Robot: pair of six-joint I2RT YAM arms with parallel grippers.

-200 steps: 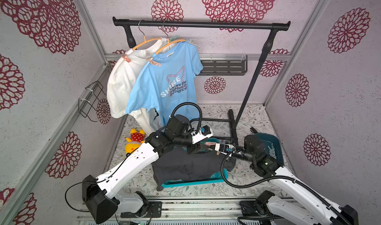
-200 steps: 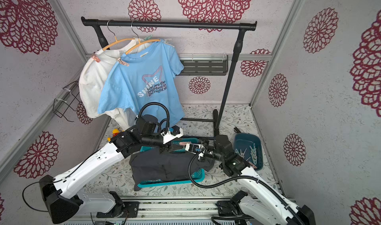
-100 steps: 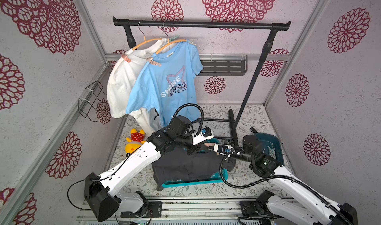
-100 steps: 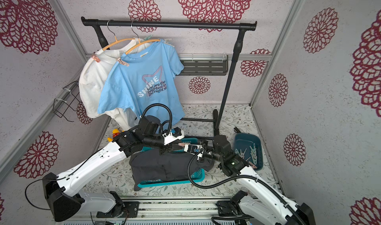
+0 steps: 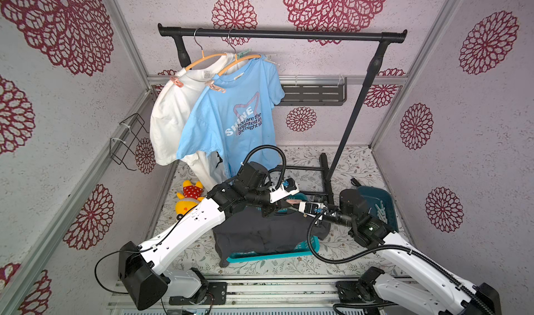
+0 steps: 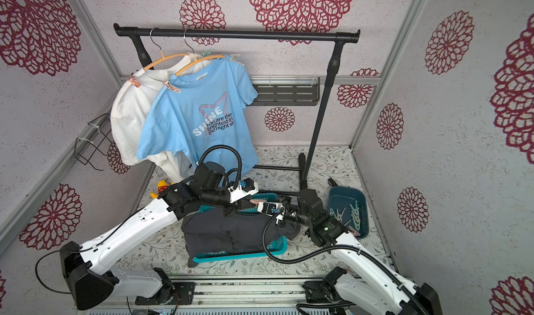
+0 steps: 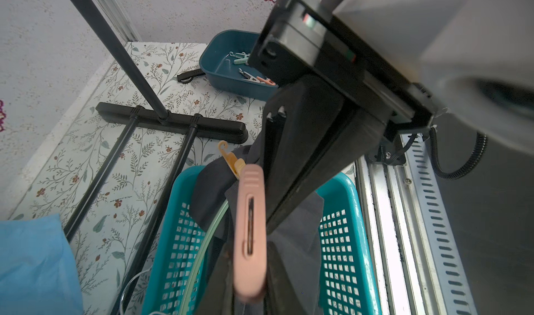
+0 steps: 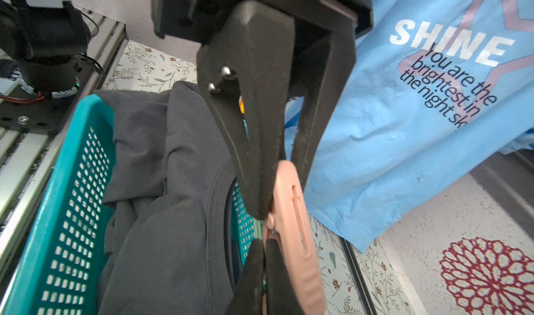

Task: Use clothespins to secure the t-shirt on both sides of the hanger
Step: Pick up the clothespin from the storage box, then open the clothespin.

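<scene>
Upper centre in both top views: garment rack (image 5: 277,34) spanning frame, light-blue t-shirt (image 5: 231,111) and white t-shirt (image 5: 170,117) hanging at its left end. Lower centre: teal basket (image 5: 274,254) sitting, dark grey t-shirt (image 5: 260,235) draping over it. Right of basket: dark blue tray (image 6: 344,196) holding spare clothespins (image 6: 354,212). Above basket: left gripper (image 7: 248,284) and right gripper (image 8: 281,195) meeting tip to tip. Left fingers pinching pink clothespin (image 7: 250,227); right jaws standing slightly parted around its other end.

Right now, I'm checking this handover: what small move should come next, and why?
Probably ease the right gripper off the pink clothespin and back away: the left gripper seems to pinch its other end above the basket.
</scene>
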